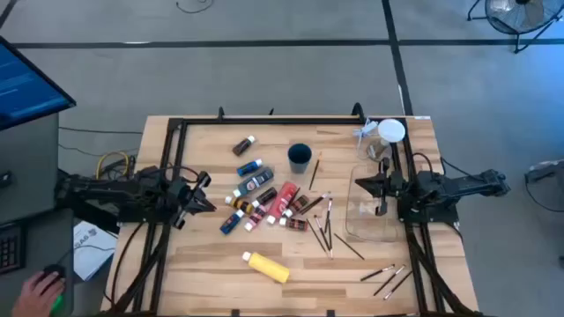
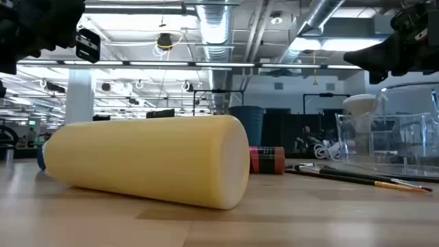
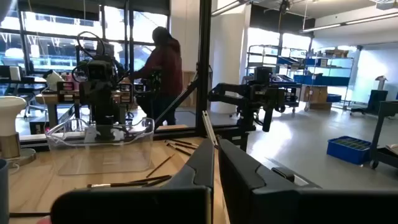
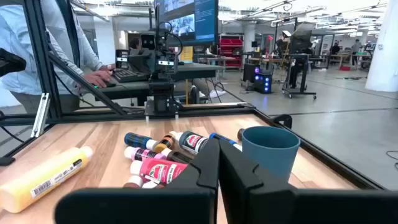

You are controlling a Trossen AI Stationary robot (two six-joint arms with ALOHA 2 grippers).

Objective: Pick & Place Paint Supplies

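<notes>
High view, wooden tabletop. Paint tubes and small bottles: clustered at centre, lying flat, several touching. Brown bottle: apart, toward the far edge. Yellow bottle: on its side near the front edge, well apart from the cluster. Brushes: scattered just right of the tubes; more brushes at the front right. Blue cup: upright behind the cluster. Clear container: right side. Left tool: fingers together, holding nothing, beside the cluster's left. Right tool: fingers together, empty, over the clear container.
</notes>
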